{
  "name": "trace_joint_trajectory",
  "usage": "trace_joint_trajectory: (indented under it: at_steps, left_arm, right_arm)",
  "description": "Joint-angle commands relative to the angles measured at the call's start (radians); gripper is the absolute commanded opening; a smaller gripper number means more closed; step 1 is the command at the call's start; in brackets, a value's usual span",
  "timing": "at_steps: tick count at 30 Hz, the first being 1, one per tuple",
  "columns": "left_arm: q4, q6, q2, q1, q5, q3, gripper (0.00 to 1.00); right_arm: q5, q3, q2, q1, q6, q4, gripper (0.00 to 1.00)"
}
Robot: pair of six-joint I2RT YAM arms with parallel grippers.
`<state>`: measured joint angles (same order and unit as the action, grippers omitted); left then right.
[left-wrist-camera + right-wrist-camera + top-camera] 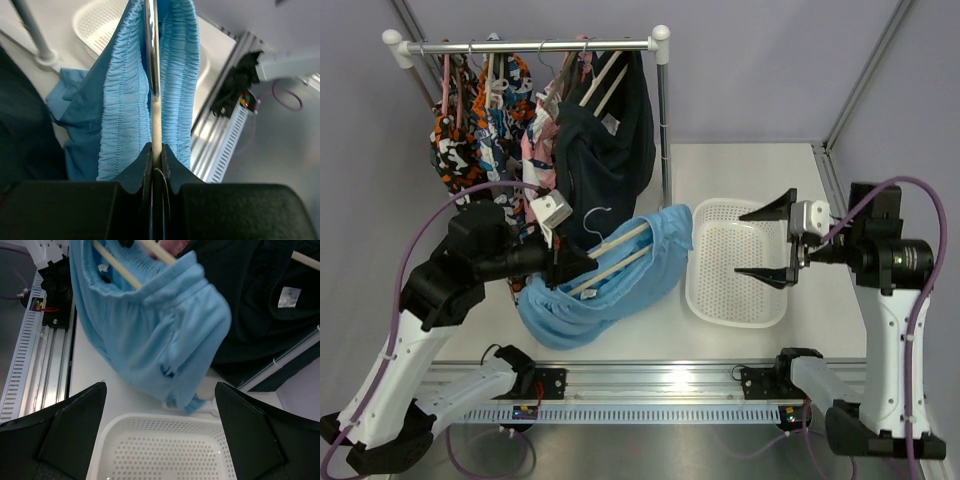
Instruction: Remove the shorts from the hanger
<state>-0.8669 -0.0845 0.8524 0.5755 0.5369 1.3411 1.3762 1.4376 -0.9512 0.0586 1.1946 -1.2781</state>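
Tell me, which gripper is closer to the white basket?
Right. The right gripper hovers open high above the white basket. The left gripper is off to the basket's left, shut on the hanger carrying the light blue shorts.

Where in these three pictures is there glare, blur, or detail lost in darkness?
Top view: glare on the metal rail low in the frame. Left wrist view: the left gripper on the hanger is dark and soft, the blue shorts sharp. Right wrist view: the navy shorts are nearly black, folds unreadable.
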Motion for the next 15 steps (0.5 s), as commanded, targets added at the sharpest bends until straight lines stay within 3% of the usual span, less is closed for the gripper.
trace_joint_trajectory:
  at_steps: [1,8,15]
  left_arm:
    - [0.131,0.032,-0.044,0.007,0.164,-0.046,0.0]
    - [0.12,0.046,-0.065,0.023,0.231,-0.089,0.0]
    - [0.069,0.078,-0.095,0.027,0.302,-0.068,0.0]
  right_arm:
    - [0.0,0.104,-0.129,-0.087,0.02,-0.064,1.0]
    - [-0.19,0.15,-0.207,-0.322,-0.128,0.032,0.99]
    - [-0.253,0.109,-0.268,-0.35,-0.158,0.077,0.98]
